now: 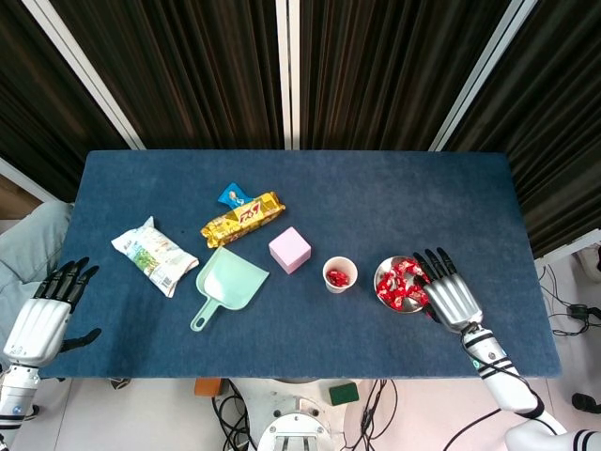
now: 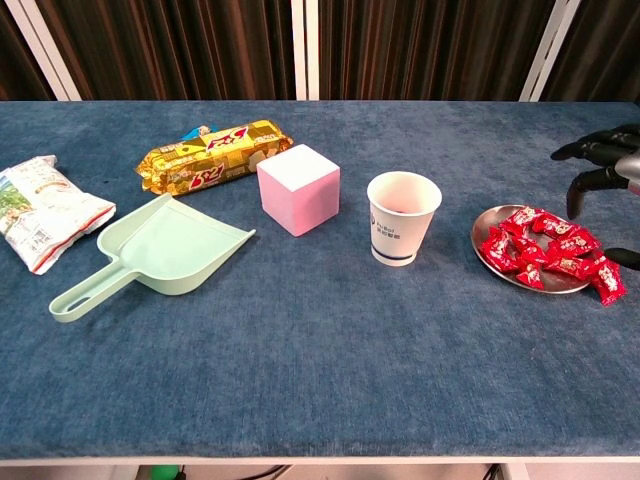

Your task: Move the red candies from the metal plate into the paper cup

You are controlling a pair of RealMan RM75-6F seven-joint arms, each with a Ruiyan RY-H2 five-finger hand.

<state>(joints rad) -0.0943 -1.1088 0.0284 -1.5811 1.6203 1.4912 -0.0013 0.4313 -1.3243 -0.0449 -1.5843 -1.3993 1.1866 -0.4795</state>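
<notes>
Blue tabletop fills mid frame. Metal plate at right, piled w/ red candies, one hanging over its right rim. Paper cup upright just left of it, blue print unreadable, a few candies inside. Right robot hand released, fingers spread by plate; left robot hand released, lower left.

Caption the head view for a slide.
Right robot hand open beside the plate of red candies; a few candies already in the cup.
</notes>
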